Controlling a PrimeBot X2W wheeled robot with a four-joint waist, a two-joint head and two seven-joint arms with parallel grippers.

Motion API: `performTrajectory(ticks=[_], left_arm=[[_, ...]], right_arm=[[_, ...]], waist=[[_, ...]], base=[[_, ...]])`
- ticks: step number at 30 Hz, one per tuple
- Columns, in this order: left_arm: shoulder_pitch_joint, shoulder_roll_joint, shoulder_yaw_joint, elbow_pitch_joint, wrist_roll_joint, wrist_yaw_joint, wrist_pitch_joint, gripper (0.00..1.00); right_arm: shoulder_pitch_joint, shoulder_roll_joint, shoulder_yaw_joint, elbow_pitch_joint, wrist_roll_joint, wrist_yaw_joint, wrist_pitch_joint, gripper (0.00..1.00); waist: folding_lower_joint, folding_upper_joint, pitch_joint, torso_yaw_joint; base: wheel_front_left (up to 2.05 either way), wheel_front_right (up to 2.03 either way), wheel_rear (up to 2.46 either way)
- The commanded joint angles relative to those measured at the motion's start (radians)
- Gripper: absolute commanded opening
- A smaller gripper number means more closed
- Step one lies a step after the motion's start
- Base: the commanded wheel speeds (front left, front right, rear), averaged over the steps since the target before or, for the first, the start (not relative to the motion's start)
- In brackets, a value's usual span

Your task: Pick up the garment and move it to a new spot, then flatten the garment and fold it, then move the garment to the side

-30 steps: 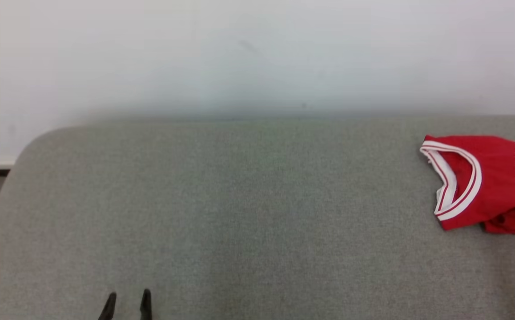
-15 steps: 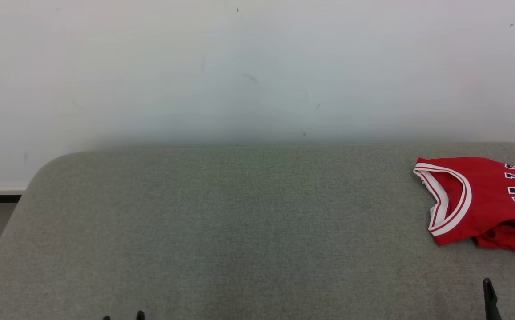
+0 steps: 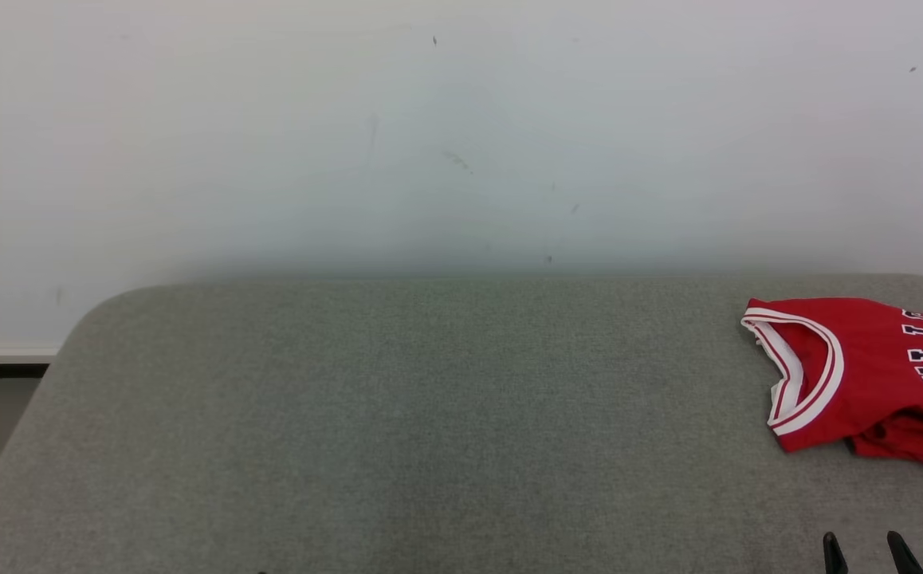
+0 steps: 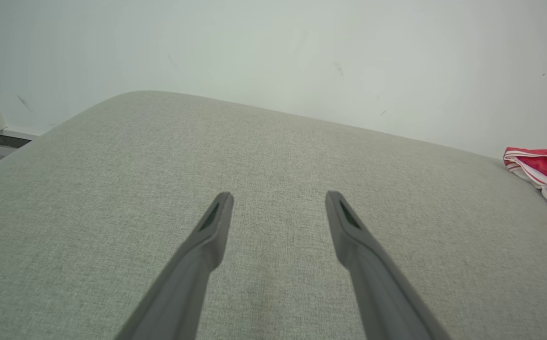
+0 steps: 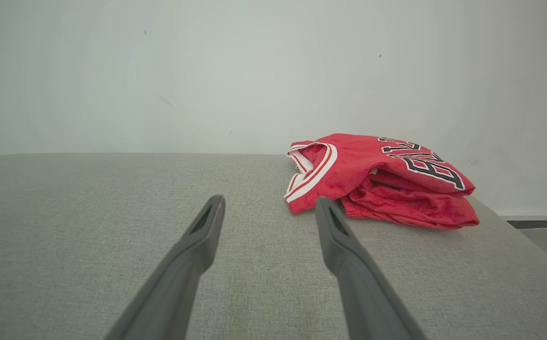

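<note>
Shifted since a second ago: head camera framing, tilted upward; the items themselves lie as before. Left claw, right claw: both spread, empty, held over the bare grey surface, probably parked clear of the cloth. Garment: red jersey, loosely folded in layers, at the surface's far right side, ahead of the right claw, untouched. Wall: white, behind.
</note>
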Motion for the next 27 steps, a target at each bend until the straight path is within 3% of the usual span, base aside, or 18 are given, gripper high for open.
performTrajectory(ticks=[1, 14, 15, 19, 27], left_arm=[[-0.003, 0.004, 0.004, 0.003, -0.011, 0.0, 0.0, 1.0], [-0.002, 0.004, -0.009, 0.004, -0.003, -0.01, 0.0, 1.0], [0.0, -0.001, -0.009, 0.004, 0.0, -0.009, 0.0, 0.0], [0.006, -0.006, -0.011, 0.04, -0.003, -0.009, 0.002, 0.0], [-0.035, -0.006, 0.005, 0.047, -0.157, -0.014, 0.045, 0.0]], right_arm=[[0.008, -0.003, 0.002, 0.004, -0.009, 0.0, -0.002, 1.0], [0.009, 0.004, 0.015, 0.015, 0.0, 0.0, -0.002, 1.0], [0.0, 0.006, 0.016, 0.016, -0.001, 0.0, 0.0, 0.0], [0.001, 0.018, 0.019, 0.051, 0.002, 0.0, 0.008, 0.0], [-0.033, 0.022, 0.008, 0.054, 0.157, 0.0, 0.051, 0.0]], waist=[[0.0001, 0.0, 0.0, -0.001], [0.0001, 0.0, 0.0, -0.005], [0.0001, 0.0, 0.0, -0.005], [0.0001, 0.0, 0.0, -0.005], [0.0001, 0.0, 0.006, -0.002]], base=[[0.0, 0.0, 0.0], [0.0, 0.0, 0.0], [0.0, 0.0, 0.0], [0.0, 0.0, 0.0], [0.0, 0.0, 0.0]])
